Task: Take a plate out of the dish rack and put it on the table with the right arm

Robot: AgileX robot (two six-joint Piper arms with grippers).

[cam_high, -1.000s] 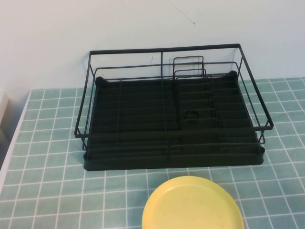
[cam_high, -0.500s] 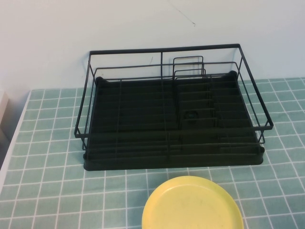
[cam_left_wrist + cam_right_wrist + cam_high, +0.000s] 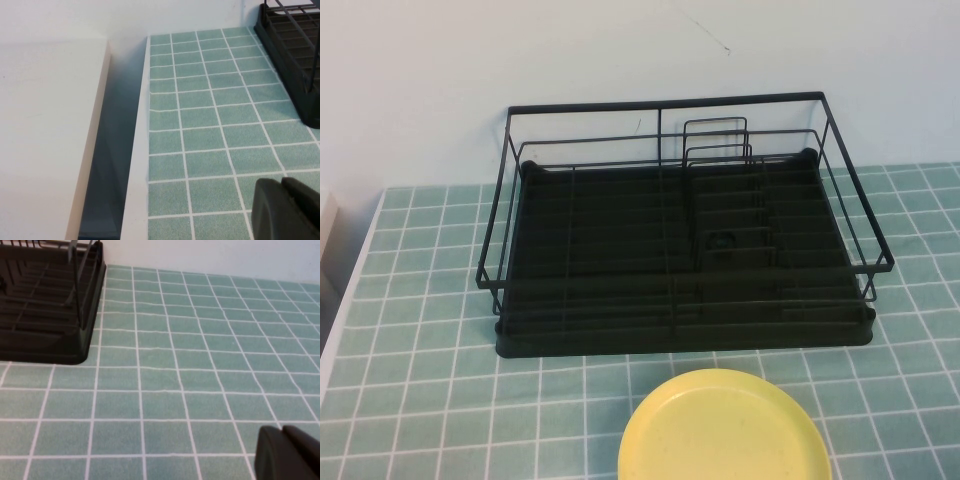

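The pale-yellow plate [image 3: 724, 428] lies flat on the green tiled table [image 3: 420, 330], just in front of the black wire dish rack [image 3: 680, 230], which holds no plate. Neither arm shows in the high view. My left gripper [image 3: 282, 182] is shut and empty over bare tiles near the table's left edge, with the rack's corner [image 3: 290, 55] ahead of it. My right gripper [image 3: 282, 429] is shut and empty over bare tiles to the right of the rack [image 3: 50, 305]. The plate is out of both wrist views.
A white surface [image 3: 45, 135] lies beyond a dark gap at the table's left edge. A white wall [image 3: 620, 50] stands behind the rack. Bare tiles stretch to the right of the rack [image 3: 210, 350].
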